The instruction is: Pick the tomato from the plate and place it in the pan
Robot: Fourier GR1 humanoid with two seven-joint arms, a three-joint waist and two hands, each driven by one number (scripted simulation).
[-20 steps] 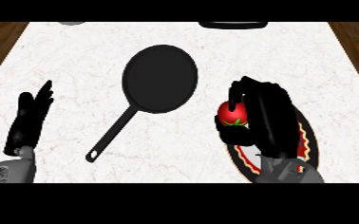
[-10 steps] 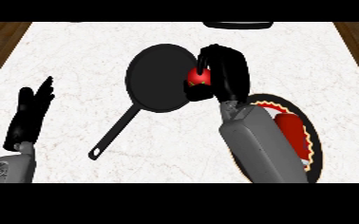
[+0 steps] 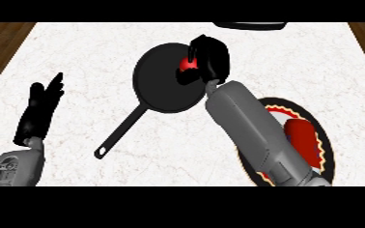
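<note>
1. Look to the upper middle of the frame. Your right hand (image 3: 212, 59) is curled round the tomato (image 3: 188, 65), fingers and thumb wrapped so that only a red patch shows at the hand's left side.
2. The pick reads as done. The tomato is off the plate (image 3: 321, 140), which lies at the lower right, partly hidden under the right forearm (image 3: 249, 125). The red thing right of the plate's middle looks like a separate object, not the plate's pattern.
3. The carry looks close to done too. The tomato sits inside the outline of the pan (image 3: 160, 84), over its upper right part, nearer that rim than the centre.
4. Height is the one thing you cannot tell from this steep view. The tomato may be touching the pan's floor or hanging above it.
5. What's left is the release. The fingers are closed on the tomato, so you need to lower if there's a gap, uncurl, let it settle, then lift the hand clear.
6. A judgement call here: a round tomato let go this near the rim could roll. Nudging toward the pan's centre first would give you margin.
7. Your left hand (image 3: 39, 111) is at the far left, mid-height, open with fingers up. It's resting, well apart from the pan's handle (image 3: 121, 135), which runs toward the lower left.
8. A dark object (image 3: 251, 25) is cut off by the top edge, above the right hand. It looks to have no part in this.
</note>
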